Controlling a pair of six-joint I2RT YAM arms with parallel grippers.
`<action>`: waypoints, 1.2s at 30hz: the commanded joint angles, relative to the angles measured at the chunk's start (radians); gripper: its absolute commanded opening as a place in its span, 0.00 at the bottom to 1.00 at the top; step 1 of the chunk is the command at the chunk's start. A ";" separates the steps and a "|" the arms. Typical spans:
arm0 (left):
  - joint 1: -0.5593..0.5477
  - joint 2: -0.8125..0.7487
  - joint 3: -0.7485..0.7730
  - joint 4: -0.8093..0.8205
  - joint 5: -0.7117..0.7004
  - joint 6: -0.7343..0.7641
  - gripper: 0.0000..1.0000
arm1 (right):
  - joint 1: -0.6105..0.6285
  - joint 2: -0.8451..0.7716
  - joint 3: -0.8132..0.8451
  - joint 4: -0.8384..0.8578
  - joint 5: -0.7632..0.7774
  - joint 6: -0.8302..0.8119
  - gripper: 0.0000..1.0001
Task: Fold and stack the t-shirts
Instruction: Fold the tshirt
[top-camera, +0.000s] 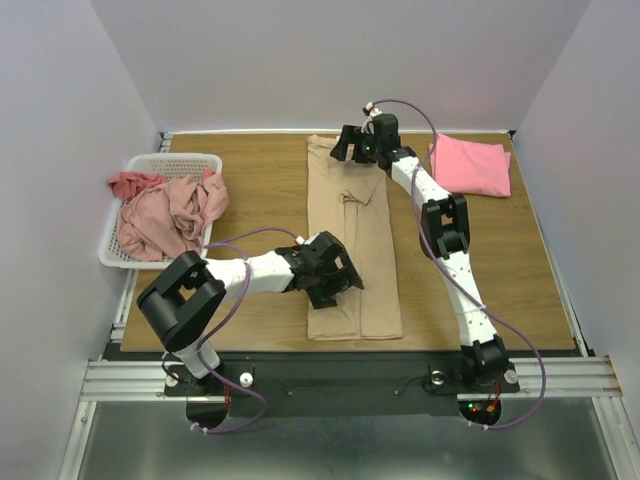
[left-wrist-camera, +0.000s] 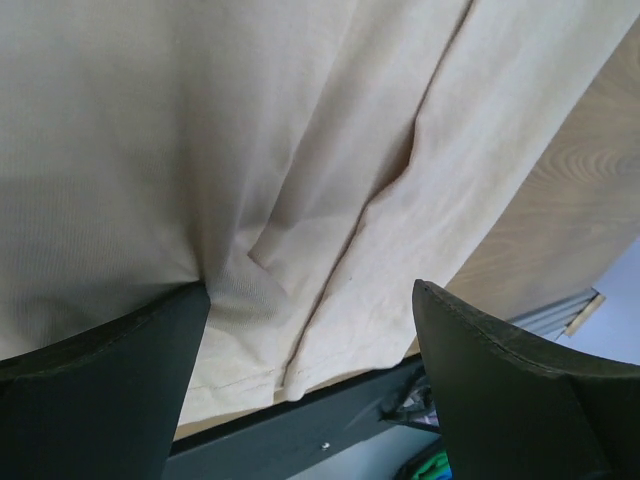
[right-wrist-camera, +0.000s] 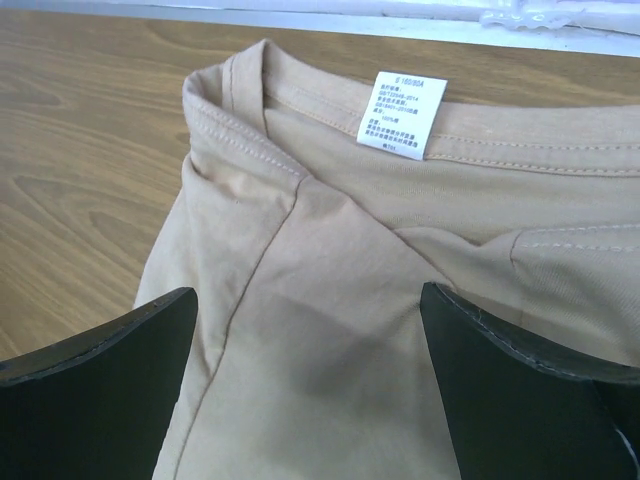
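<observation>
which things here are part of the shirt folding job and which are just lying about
Job:
- tan t-shirt, mid-table
- folded pink t-shirt
- crumpled dusty-pink shirt
- salmon-red shirt

Lying about:
- white mesh basket holding the two crumpled shirts
- wooden table

- Beyond the left gripper, the tan t-shirt runs off the top and left edges. Both its fingers are cut by the bottom edge.
- Low between those fingers, a green scrap is cut off and cannot be made out.
- Ahead of the right gripper, between its fingers, the label carries print too small to read.
- From above, whether either gripper's fingers touch the cloth is hidden.
</observation>
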 joint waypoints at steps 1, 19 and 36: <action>-0.076 0.116 -0.012 -0.082 0.051 -0.025 0.97 | 0.012 0.096 -0.034 -0.030 -0.026 0.060 1.00; -0.180 -0.128 0.226 -0.470 -0.366 0.026 0.98 | 0.013 -0.655 -0.513 -0.050 0.028 -0.024 1.00; -0.240 -0.389 -0.281 -0.217 -0.198 0.009 0.98 | 0.022 -1.886 -1.920 -0.275 -0.019 0.312 1.00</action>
